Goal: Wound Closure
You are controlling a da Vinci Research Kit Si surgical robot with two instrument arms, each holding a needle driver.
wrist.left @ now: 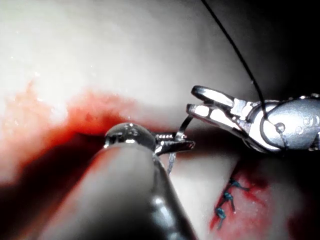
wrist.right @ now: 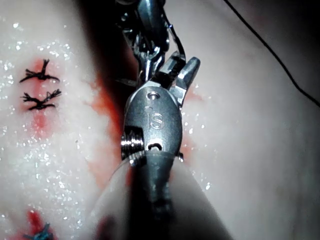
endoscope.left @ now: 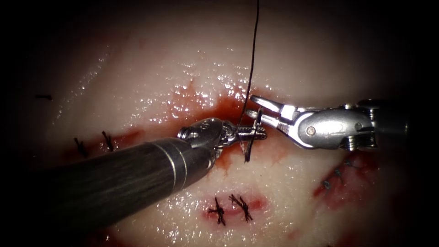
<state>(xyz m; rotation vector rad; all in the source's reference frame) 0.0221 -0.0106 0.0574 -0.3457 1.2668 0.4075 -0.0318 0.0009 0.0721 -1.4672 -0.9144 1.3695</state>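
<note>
The left tool (endoscope.left: pixel 254 133) has its jaws clamped on the needle (endoscope.left: pixel 252 135) near mid-curve, holding it just above the cut (endoscope.left: pixel 228 110), clear of the tissue (endoscope.left: pixel 151 73). The right tool (endoscope.left: pixel 256 107), close beside on the right, has its jaws parted a little and grips nothing, its lower jaw touching or nearly touching the needle's upper end. The thread (endoscope.left: pixel 253 55) runs upward from the needle. Red fluid (endoscope.left: pixel 219 107) pools along the cut, and tied stitches (endoscope.left: pixel 231 208) lie nearer the camera.
</note>
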